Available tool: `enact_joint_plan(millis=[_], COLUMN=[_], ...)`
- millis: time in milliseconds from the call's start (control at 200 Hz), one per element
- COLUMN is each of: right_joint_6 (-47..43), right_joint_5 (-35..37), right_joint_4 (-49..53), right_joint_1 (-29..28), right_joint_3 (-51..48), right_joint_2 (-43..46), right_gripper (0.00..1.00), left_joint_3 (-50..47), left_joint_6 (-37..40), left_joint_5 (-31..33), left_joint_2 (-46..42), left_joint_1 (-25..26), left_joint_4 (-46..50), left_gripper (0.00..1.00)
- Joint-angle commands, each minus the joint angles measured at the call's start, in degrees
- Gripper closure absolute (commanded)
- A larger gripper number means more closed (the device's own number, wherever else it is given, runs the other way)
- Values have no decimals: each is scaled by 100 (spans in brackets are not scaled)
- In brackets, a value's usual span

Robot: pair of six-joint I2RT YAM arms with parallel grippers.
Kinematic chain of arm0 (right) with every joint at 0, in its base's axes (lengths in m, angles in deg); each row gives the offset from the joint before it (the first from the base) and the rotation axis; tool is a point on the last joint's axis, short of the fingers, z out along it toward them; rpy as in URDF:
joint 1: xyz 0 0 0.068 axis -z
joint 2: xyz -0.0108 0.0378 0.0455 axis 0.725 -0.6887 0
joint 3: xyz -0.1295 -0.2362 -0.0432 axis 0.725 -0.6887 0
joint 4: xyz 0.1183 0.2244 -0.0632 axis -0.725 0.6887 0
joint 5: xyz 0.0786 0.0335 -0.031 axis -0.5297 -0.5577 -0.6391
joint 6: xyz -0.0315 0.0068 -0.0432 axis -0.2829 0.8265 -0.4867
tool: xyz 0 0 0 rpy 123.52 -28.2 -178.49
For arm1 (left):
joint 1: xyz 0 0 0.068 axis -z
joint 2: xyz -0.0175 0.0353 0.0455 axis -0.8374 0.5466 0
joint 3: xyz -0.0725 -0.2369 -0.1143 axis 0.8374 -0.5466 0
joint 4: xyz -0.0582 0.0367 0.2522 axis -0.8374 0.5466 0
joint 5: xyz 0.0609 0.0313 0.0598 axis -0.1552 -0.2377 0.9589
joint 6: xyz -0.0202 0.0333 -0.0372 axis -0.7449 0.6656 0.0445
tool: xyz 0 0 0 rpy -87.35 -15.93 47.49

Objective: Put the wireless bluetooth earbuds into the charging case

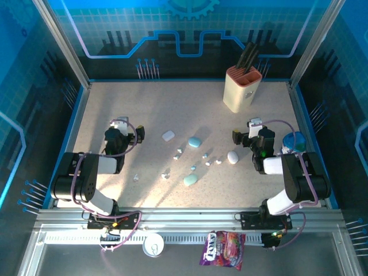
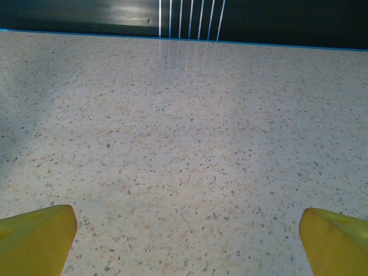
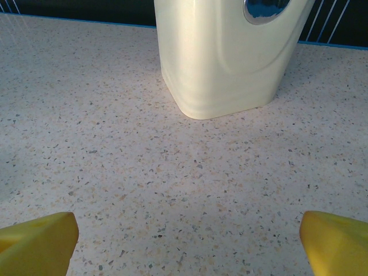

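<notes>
Pale speckled stone-look surface [image 1: 144,109], edged in blue. Carries at its far right a cream plastic knife block [image 1: 241,89] with a salmon top, standing upright. Holds near the middle, well apart from one another, a smooth white rounded-square case [image 1: 168,135], a pale blue oval case [image 1: 195,141], a white oval case [image 1: 232,157] and a pale teal oval case [image 1: 190,180]. Scattered between and beside these, tiny glossy white and pale blue-green earbuds [image 1: 179,152], lying loose.
</notes>
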State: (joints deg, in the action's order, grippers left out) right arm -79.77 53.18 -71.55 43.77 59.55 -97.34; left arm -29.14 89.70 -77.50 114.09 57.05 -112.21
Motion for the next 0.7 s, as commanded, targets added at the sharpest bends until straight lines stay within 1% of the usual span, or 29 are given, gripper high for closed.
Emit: enact_joint_plan(millis=[0, 65, 180, 255, 335, 405, 455, 525, 570, 640, 695], right_joint_6=[53, 5, -71, -106, -170, -179, -151, -91, 40, 371, 503], right_joint_5=[293, 196, 164, 175, -48, -265, -393, -455, -524, -754, -988], right_joint_4=[-41, 256, 1149, 1649, 2279, 2782, 3153, 3677, 3840, 3883, 3926], right_joint_1=[-58, -49, -166, -318, -538, -780, -971, -1341, -1529, -1807, -2000], right_joint_3=[-18, 22, 233, 375, 617, 888, 1115, 1452, 1606, 1768, 1887], right_joint_2=[363, 656, 1185, 1470, 1735, 1871, 1905, 1871, 1829, 1704, 1565], right_gripper=[0, 0, 0, 0, 0, 0, 0, 0, 0, 0, 0], left_joint_3=[-152, -113, 172, 342, 601, 939, 1230, 1818, 2249, 2779, 2973], left_joint_6=[9, 100, 235, 211, 225, 371, 389, 189, 141, 324, 598], left_joint_5=[194, 292, 526, 583, 480, 248, -76, -489, -688, -727, -727], left_joint_2=[-285, -615, -1271, -1544, -1685, -1656, -1597, -1425, -1237, -923, -717], left_joint_1=[41, 133, 316, 454, 684, 927, 1066, 1171, 1236, 1422, 1587], left_joint_4=[-170, 190, 1209, 1477, 1819, 2214, 2570, 3335, 3896, 4573, 4771], left_gripper=[1, 1, 1, 1, 1, 1, 1, 1, 1, 1, 1])
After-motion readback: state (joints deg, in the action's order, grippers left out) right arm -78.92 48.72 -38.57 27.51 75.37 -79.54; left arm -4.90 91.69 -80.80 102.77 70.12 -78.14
